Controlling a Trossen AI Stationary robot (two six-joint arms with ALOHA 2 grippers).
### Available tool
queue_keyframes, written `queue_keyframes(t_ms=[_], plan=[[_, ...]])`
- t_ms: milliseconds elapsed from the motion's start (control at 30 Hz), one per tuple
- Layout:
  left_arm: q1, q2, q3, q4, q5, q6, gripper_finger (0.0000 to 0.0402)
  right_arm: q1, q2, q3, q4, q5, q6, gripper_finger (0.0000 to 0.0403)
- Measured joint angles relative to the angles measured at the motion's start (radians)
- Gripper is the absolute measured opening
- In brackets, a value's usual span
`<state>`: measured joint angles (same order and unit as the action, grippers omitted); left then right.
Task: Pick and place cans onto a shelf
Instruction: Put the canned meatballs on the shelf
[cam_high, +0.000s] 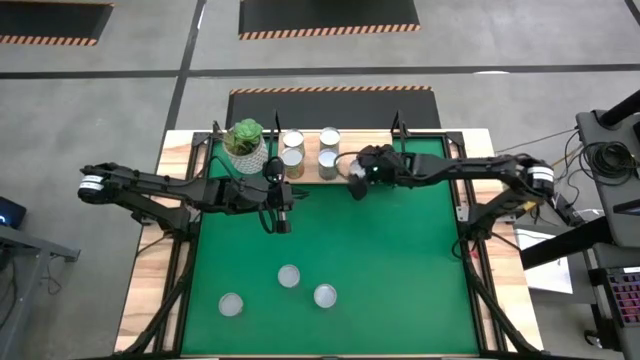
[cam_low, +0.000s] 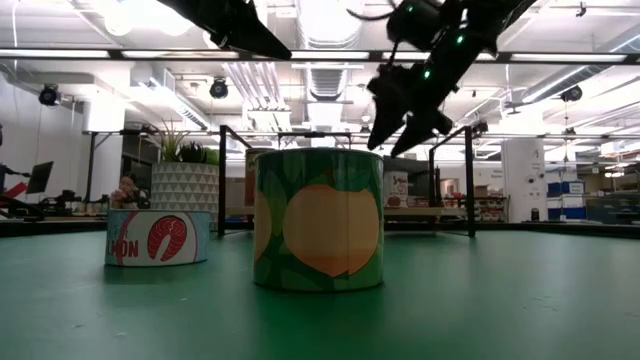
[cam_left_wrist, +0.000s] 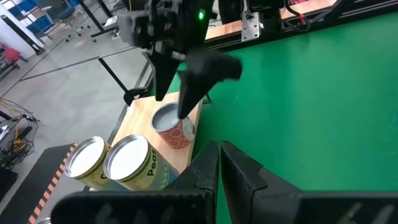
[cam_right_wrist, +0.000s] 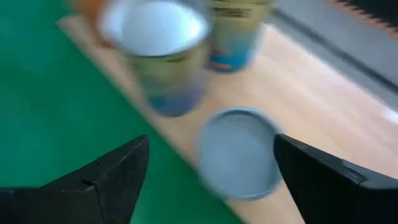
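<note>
Can (cam_right_wrist: 237, 153) upright on shelf (cam_right_wrist: 323, 99)

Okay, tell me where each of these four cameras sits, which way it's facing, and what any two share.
High: overhead, looking down on the mat; both arms show.
Low: at mat height, facing a peach can; open right claw hangs above.
Left wrist: behind the shut left claw, facing the shelf.
Right wrist: above the shelf, between its open fingers.
Shared: both wrist views show the flat can.
</note>
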<state>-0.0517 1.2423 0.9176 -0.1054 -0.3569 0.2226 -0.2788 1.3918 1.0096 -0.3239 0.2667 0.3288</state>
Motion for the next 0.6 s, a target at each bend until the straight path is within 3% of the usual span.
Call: queue_keyframes(t_ms=[167, 367, 500, 600], plan=[[0.0, 0.0, 0.0, 0.016, 0.0, 0.0, 0.0, -0.057, -0.032, 0.05, -0.128, -0.115, -0.059, 0.0249], [0.0, 0.0, 0.0, 0.027, 0.0, 0.0, 0.0, -0.096, 0.024, 0.176, -0.286, -0.126, -0.233, 0.0113], [0.0, 0.0, 0.0, 0.027, 0.0, 0.0, 0.0, -0.122, 0.079, 0.247, -0.329, -0.222, -0.404, 0.0025], [0.0, 0.0, 0.0, 0.025, 0.0, 0.0, 0.0, -0.135, 0.119, 0.275, -0.332, -0.266, -0.483, 0.0016]])
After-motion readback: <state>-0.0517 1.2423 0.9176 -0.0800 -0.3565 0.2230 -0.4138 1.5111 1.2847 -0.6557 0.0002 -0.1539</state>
